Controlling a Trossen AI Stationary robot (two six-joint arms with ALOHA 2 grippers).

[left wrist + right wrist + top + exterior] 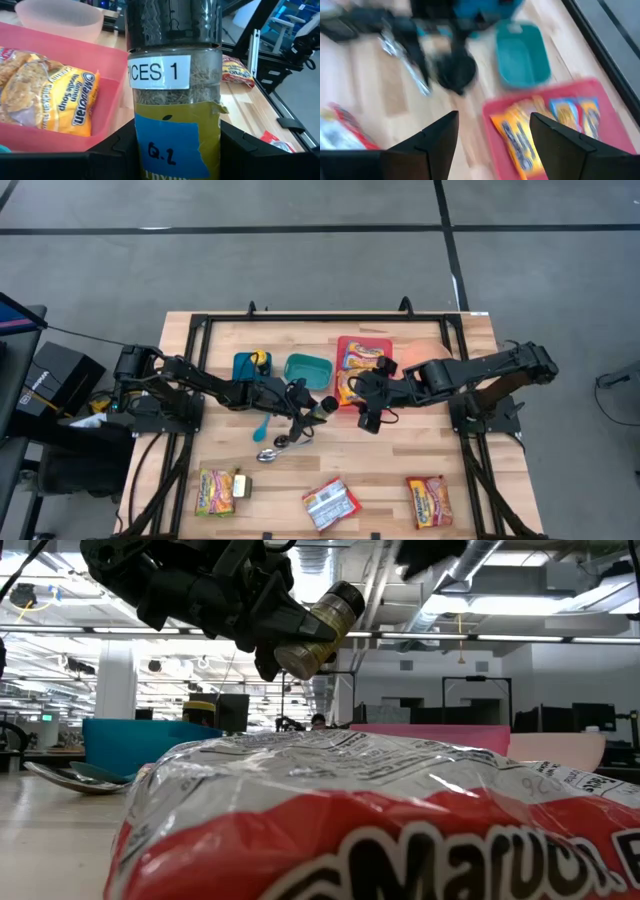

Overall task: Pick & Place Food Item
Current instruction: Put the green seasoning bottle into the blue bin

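Left arm: reaches from the worktop's point(400, 470) left edge toward the centre, forearm low and stretched out. Left pincer point(305, 408) is closed on a spice jar point(322, 408), fingers clamping both sides of the jar body. In the low view the jar point(318, 628) hangs clear above the wooden surface, tilted, dark cap pointing away from the pincer. In the left wrist view the jar point(174, 95) fills the frame: dried herb contents, a white label reading "ICES 1", blue tape marked "Q.1", a yellow label beneath.

Right arm: extends from the right edge toward the centre, elbow raised, wrist bent down. Right pincer point(368, 418) hovers just beside the red tray's point(342, 346) near edge, fingers spread wide, holding nothing; the right wrist view shows the two dark fingers point(435, 145) apart over wood and the red tray.

Red tray: centre rear, holds a yellow noodle soup packet point(362, 362); the same packet point(50, 97) shows in the left wrist view.

Teal container point(307, 369): just left of the tray. Blue container point(250, 366): left of the teal one.

Pink bowl point(420, 353): right of the tray, partly under the right arm.

Metal spoon point(270, 453): on the wood below the left pincer.

Three ramen packets along the front edge: left point(217, 490), centre point(331, 504), right point(428, 501).
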